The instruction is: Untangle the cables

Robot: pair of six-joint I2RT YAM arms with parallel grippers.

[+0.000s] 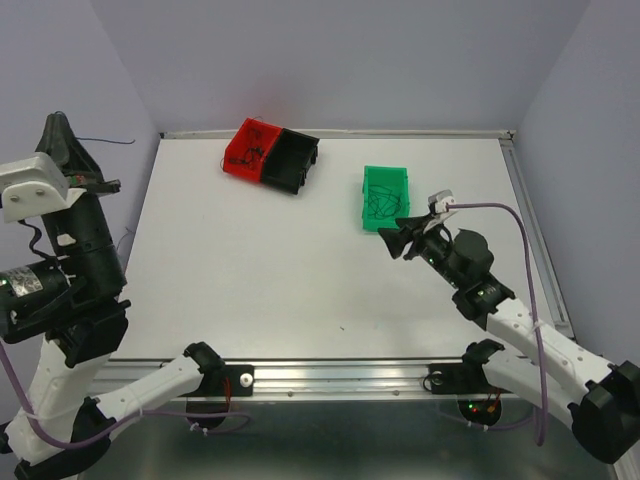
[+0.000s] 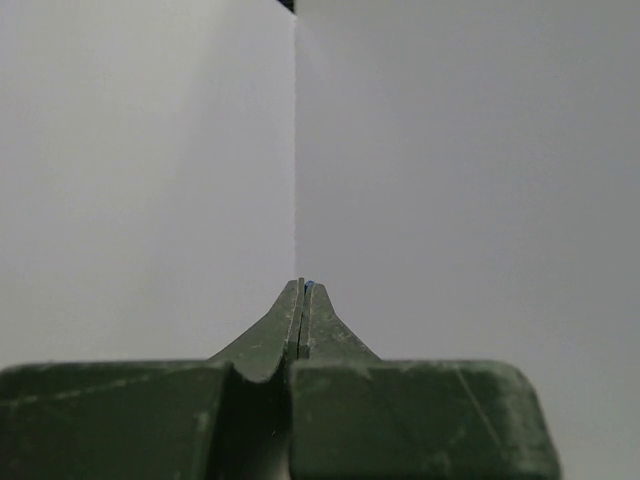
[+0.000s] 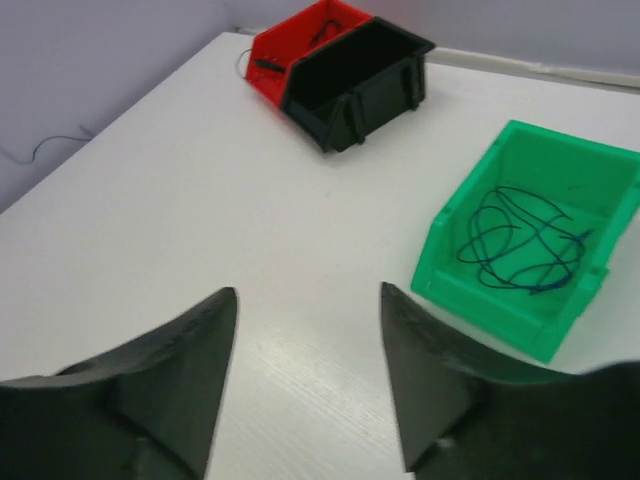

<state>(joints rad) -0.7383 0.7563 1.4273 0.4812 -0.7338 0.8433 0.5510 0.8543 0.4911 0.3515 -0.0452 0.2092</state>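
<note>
My left gripper (image 1: 60, 124) is raised at the far left, off the table. In the left wrist view its jaws (image 2: 303, 287) are pressed together on a thin blue cable (image 2: 308, 285). The strand trails to the right (image 1: 115, 141). My right gripper (image 1: 393, 240) hovers over the table just in front of the green bin (image 1: 385, 178). Its jaws (image 3: 308, 292) stand apart with only bare table between them. Dark blue cables (image 3: 520, 240) lie looped inside the green bin (image 3: 500, 290). Thin dark cables (image 1: 250, 155) lie in the red bin (image 1: 245, 135).
A black bin (image 1: 295, 160) stands against the red bin's right side at the back of the table; both show in the right wrist view, black (image 3: 360, 80) and red (image 3: 300, 35). A metal rail (image 1: 330, 372) runs along the table's near edge.
</note>
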